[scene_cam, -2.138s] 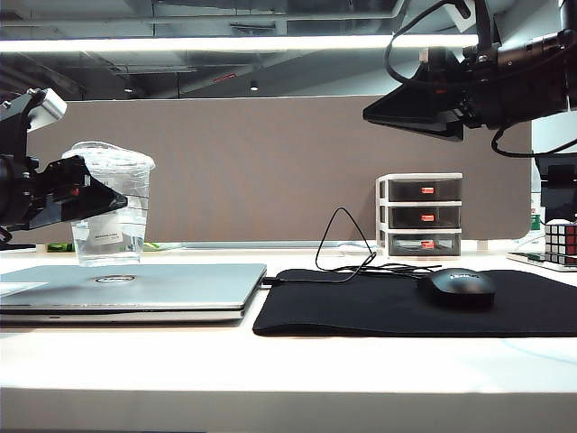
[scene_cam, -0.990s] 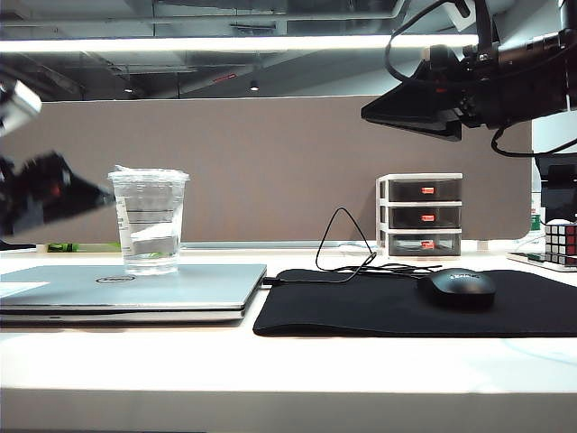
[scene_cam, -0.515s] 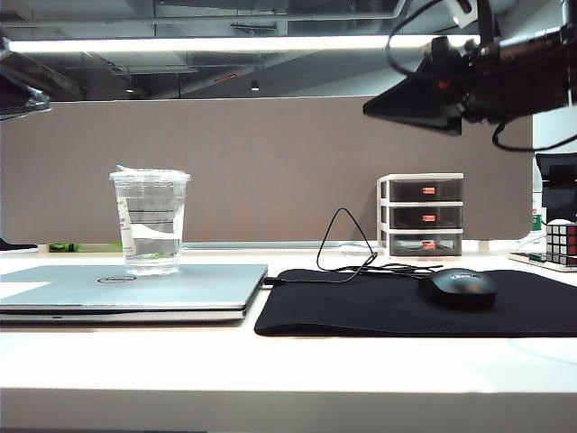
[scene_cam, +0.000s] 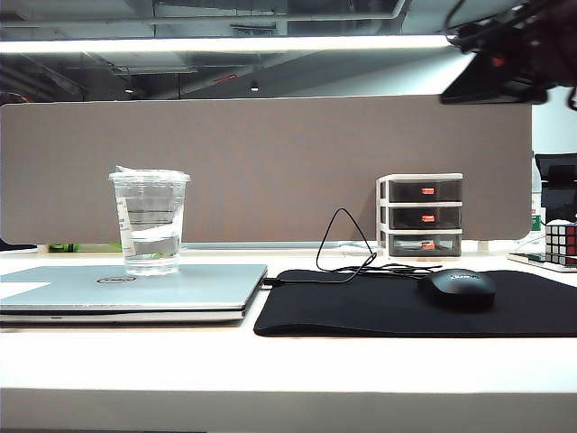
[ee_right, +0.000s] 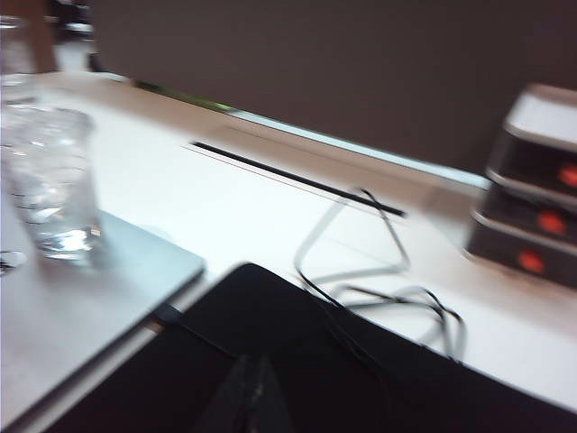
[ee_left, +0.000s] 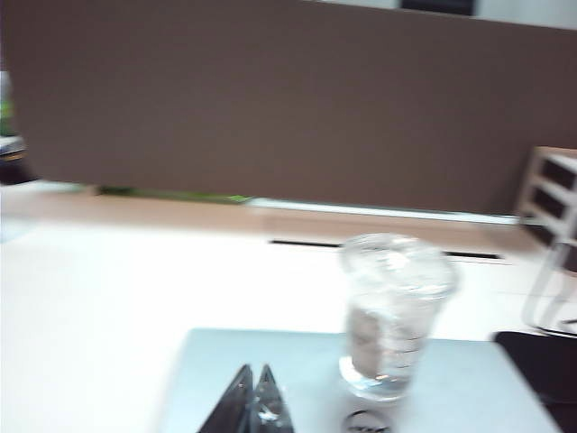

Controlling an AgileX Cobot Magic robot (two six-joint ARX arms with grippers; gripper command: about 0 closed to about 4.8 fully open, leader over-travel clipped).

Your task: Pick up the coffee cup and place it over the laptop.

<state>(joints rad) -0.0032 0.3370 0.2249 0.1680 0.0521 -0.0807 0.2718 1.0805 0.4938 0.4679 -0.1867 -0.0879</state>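
Both my grippers are hanging shut and empty: left gripper (ee_left: 252,401) nearest the lens, right gripper (scene_cam: 491,86) upper right. Coffee cup (scene_cam: 150,221) is standing upright on the laptop (scene_cam: 135,289), lower left, suggesting placement is complete.

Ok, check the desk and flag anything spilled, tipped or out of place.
Nothing stands out. The coffee cup stands upright on the closed laptop, with no spill visible. The left gripper is shut in front of the cup; the right gripper is shut over the mouse pad.
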